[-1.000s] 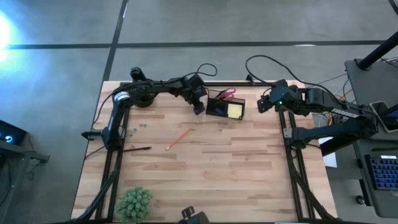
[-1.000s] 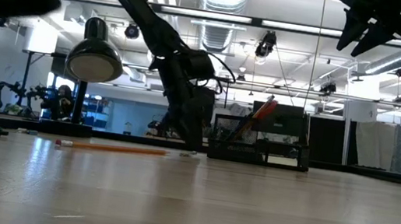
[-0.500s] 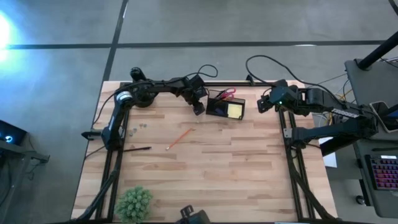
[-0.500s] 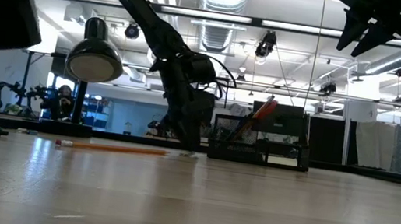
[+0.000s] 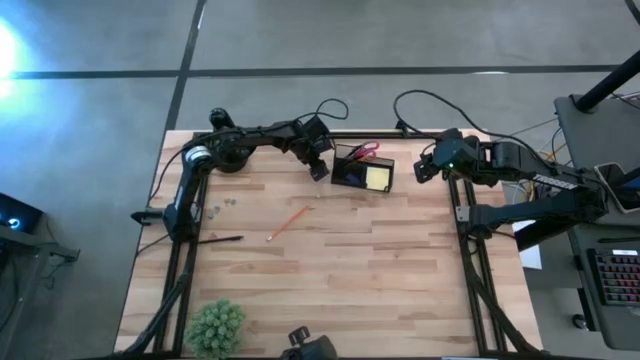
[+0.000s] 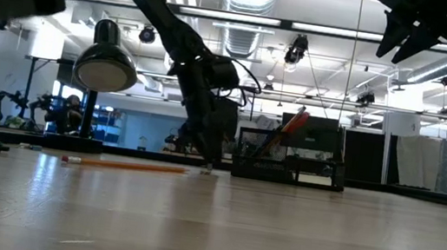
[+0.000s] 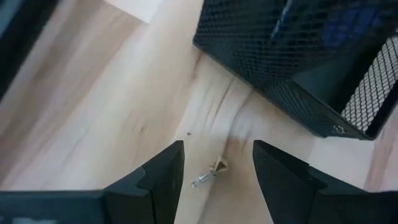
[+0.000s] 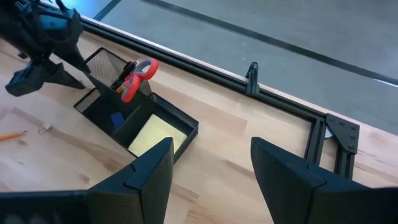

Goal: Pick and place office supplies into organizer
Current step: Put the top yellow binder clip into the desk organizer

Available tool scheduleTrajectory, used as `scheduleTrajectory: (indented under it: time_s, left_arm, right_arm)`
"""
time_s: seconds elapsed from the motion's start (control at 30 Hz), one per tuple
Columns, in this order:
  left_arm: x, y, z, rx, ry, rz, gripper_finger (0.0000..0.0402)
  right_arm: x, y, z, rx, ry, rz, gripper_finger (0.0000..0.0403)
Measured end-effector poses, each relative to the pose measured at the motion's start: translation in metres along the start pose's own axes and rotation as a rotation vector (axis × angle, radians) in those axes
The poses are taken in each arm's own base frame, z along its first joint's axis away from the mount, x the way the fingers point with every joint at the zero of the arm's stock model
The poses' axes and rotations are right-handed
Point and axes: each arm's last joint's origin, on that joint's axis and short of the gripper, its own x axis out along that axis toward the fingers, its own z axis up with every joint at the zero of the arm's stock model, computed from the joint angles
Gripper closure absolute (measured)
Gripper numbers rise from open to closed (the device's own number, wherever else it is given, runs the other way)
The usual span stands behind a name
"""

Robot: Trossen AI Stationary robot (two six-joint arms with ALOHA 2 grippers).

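Clip (image 7: pixel 210 173): small metal piece on surface (image 5: pixel 340 250), beside organizer (image 5: pixel 362 172). Left gripper (image 7: pixel 217 165) straddles it, jaws spread; lower squarely, close gently. Right gripper (image 8: pixel 211 168) idle, jaws spread.

A robotics lab: exposed ceiling ducts (image 6: pixel 245 32), concrete floor (image 5: pixel 400 35).

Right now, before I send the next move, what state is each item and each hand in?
left hand: open, low beside the organizer, over a small metal clip
right hand: open, raised, holding nothing
organizer: upright on the table
red-handled scissors: standing in the organizer
yellow sticky-note pad: flat in a compartment
orange pencil: loose on the table
black pen: loose on the table
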Motion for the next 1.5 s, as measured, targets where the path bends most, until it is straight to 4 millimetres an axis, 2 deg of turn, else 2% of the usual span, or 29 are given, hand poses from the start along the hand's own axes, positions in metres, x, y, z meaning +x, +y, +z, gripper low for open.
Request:
scheduleTrajectory:
  time_s: [0.63,0.87,1.23,1.5]
  left_arm:
    - [0.0031,0.0015,-0.0069,0.304,0.039,0.012,0.0224]
    - [0.0035,-0.0014,-0.0067,0.382,0.015,-0.065,0.0227]
    - [0.0067,-0.0005,-0.0062,0.389,0.012,-0.036,0.0312]
    - [0.0073,-0.0004,-0.0082,0.411,0.028,-0.033,0.0343]
  right_arm:
    - [-0.0001,-0.0045,-0.0042,-0.039,0.026,-0.054,0.0197]
    - [-0.0001,-0.0047,-0.0044,-0.044,0.028,-0.055,0.0197]
    - [-0.0001,-0.0047,-0.0044,-0.044,0.029,-0.055,0.0197]
    - [-0.0001,-0.0047,-0.0044,-0.044,0.029,-0.055,0.0197]
